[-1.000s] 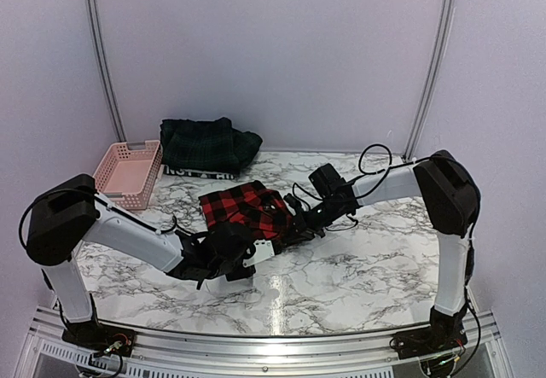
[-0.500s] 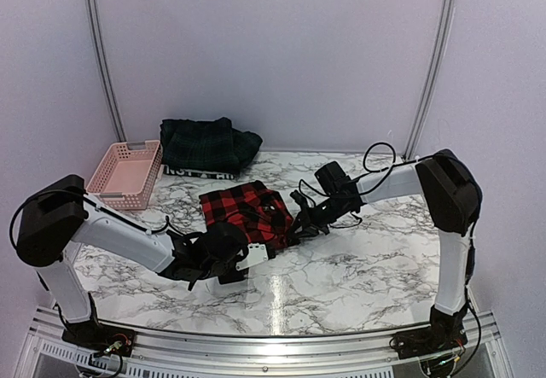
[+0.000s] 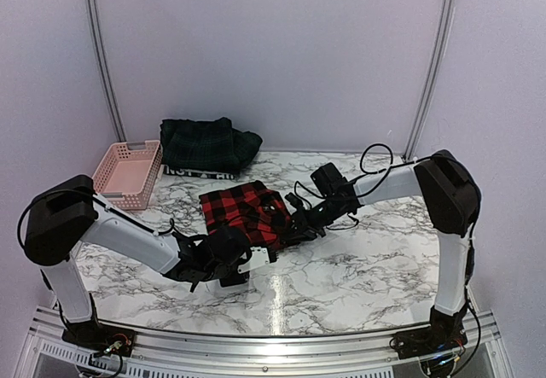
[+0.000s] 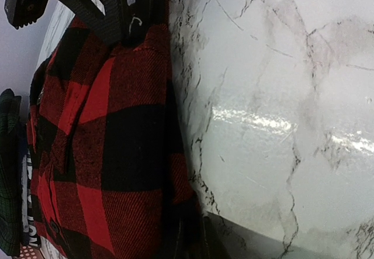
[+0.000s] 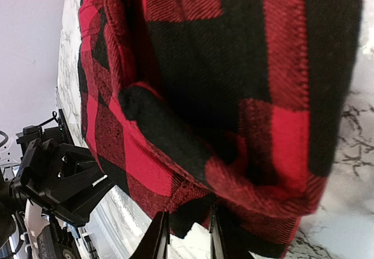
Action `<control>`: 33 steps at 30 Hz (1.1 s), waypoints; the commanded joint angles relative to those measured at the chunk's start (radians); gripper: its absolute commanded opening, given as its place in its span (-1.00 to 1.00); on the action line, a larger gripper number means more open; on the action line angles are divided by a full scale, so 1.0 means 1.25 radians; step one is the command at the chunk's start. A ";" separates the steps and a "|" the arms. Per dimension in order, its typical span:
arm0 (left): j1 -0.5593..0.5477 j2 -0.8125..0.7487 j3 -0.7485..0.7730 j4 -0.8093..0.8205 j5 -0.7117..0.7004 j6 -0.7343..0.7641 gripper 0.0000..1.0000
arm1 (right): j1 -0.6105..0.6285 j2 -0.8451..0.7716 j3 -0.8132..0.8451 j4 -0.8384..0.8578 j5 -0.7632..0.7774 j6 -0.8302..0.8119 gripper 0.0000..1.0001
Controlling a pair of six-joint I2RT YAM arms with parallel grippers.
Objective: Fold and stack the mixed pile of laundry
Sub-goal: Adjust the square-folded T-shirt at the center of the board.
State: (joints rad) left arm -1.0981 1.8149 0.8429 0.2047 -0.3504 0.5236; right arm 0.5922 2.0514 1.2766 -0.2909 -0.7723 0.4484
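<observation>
Shirt: red-and-black checked shirt [image 3: 246, 209] lies mid-counter [image 3: 367, 258], folded, in front of dark green plaid piece [image 3: 209, 143] | left tool [image 3: 256, 254]: at near hem, grip cannot be told | right tool [image 5: 186, 235]: jaws slightly parted astride the hem, hold unclear, likely to set the fold.

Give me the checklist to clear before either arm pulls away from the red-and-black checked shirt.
1. The red-and-black checked shirt lies folded compact on the table: ok.
2. The right gripper is free of the shirt: cannot tell; a hem corner sits between its narrowly parted jaws.
3. The left gripper is free of the shirt: cannot tell; its tip is in shadow at the shirt's near edge.
4. The dark green plaid piece rests on the navy piece at the far edge, apart from the shirt: ok.
5. The pink basket sits apart from the shirt: ok.
</observation>
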 commanded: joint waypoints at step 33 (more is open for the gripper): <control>-0.001 -0.063 -0.009 -0.038 -0.021 0.000 -1.00 | -0.006 -0.015 0.060 -0.054 0.057 0.003 -1.00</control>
State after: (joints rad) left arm -1.0981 1.7988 0.8532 0.1917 -0.3553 0.5140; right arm 0.6117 2.0701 1.3148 -0.3180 -0.7471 0.4744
